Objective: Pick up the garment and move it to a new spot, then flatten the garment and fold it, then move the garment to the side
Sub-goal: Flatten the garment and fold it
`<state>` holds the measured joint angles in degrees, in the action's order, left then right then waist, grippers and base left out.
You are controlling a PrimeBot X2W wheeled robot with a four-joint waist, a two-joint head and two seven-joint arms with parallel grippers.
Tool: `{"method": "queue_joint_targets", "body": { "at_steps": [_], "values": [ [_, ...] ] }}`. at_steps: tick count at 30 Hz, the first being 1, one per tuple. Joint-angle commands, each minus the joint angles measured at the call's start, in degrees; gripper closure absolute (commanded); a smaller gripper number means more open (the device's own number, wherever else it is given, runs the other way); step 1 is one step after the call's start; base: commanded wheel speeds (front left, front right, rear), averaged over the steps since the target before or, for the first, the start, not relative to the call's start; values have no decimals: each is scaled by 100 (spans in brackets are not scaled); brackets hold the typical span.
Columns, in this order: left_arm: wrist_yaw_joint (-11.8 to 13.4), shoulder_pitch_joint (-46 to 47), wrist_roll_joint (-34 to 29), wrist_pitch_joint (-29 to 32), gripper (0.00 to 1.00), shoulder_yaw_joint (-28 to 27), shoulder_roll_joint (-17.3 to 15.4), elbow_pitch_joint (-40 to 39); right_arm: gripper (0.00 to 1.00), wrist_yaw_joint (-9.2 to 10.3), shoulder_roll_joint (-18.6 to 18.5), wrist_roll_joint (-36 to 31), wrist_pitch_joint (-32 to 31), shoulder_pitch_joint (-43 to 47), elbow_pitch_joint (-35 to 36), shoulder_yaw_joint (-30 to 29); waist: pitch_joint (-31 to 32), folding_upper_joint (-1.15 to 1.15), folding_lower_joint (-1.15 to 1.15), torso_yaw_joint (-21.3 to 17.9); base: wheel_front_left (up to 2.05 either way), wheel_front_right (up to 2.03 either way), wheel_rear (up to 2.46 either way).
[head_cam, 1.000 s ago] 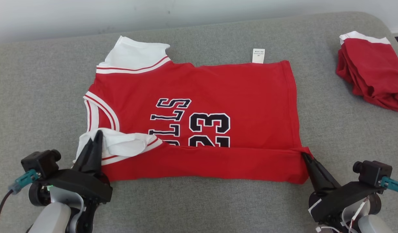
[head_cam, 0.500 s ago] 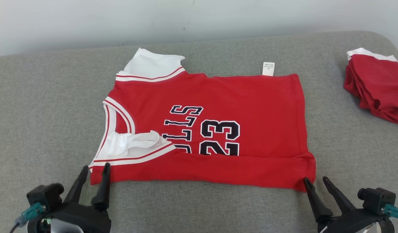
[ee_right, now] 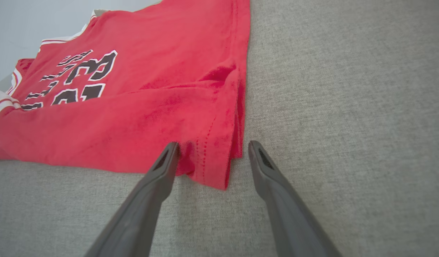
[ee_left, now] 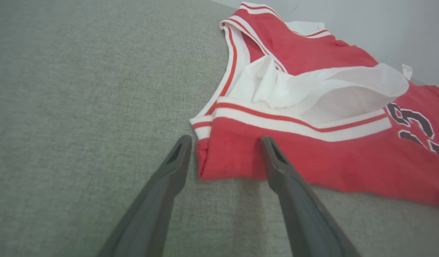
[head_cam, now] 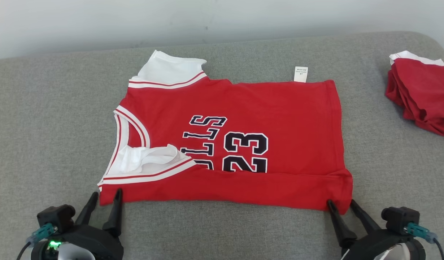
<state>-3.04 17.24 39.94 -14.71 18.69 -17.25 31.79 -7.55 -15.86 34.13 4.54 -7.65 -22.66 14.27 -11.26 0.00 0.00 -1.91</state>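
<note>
two corners released: left gripper [head_cam: 107, 192] and right gripper [head_cam: 340, 201] standing open at the red jersey [head_cam: 243, 104]

both are spreading their fingers wide and holding nothing. the red jersey is lying flat in the middle of the grey cushion [head_cam: 45, 126], its near long edge folded up over the lower part of the print. the head view is taking in the whole layout. the left gripper is pointing at the near corner by the armhole and the right gripper at the near hem corner. a white label [head_cam: 301, 74] is sticking out at the far edge, and a second red garment [head_cam: 420, 94] is sitting bunched well apart on the right. the left wrist view is adding closer detail: the white lining [ee_left: 283, 89] is puffing up above the striped trim, and the folded corner is sitting between the two fingers [ee_left: 283, 178]. the right wrist view is showing the stitched hem corner, layers doubled, between that gripper's own fingers; whether any tip is touching cloth i cannot tell. a second ago both grippers were pinched shut further in on the fold; now they are sitting back at its edge, opened.
</note>
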Motion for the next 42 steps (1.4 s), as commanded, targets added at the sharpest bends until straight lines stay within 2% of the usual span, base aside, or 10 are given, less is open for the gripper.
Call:
{"method": "queue_joint_targets", "body": {
  "at_steps": [1, 3, 4, 6, 23, 37, 38, 39, 40, 42],
  "values": [
    [-15, 93, 68, -17, 0, 11, 43, 155, 0, 16, 45, -63, -1, -80, -126, 25, 2, 0, 0, -6, 0, 0, 0],
    [-46, 159, 76, 17, 0, 57, 84, 401, 54, 16, 119, -11, 46, -164, -281, 72, 19, 0, 0, -13, 0, 0, 0],
    [-81, 186, 89, 21, 43, 81, 106, 503, 100, 16, 146, 9, 75, -204, -337, 99, 32, 0, 0, -19, 0, 0, 0],
    [-163, 207, 164, 15, 100, 61, 190, 666, 100, 16, 184, 49, 167, -252, -443, 145, 76, 0, 0, -25, 0, 0, 0],
    [-200, -721, 339, -46, 100, -174, 361, 85, 100, 16, -199, 379, 216, 95, -403, 524, 772, 0, 0, 220, 0, 0, 0],
    [108, -1989, 161, -44, 100, -339, 625, -1249, 100, 16, -542, 285, -555, 1205, 767, -234, 853, 0, 0, 321, 0, 0, 0],
    [128, -2015, 140, -44, 100, -332, 631, -1269, 89, 16, -501, 250, -599, 1245, 817, -279, 857, 0, 0, 319, 0, 0, 0],
    [149, -2013, 135, -44, 71, -371, 669, -1328, 64, 16, -446, 223, -630, 1278, 861, -326, 861, 0, 0, 317, 0, 0, 0],
    [145, -2010, 131, -44, 4, -402, 702, -1375, 7, 16, -397, 199, -631, 1303, 905, -376, 864, 0, 0, 318, 0, 0, 0],
    [165, -1990, 51, -44, 0, -469, 720, -1460, 0, 16, -311, 89, -600, 1340, 985, -480, 876, 0, 0, 319, 0, 0, 0]
  ]
}}
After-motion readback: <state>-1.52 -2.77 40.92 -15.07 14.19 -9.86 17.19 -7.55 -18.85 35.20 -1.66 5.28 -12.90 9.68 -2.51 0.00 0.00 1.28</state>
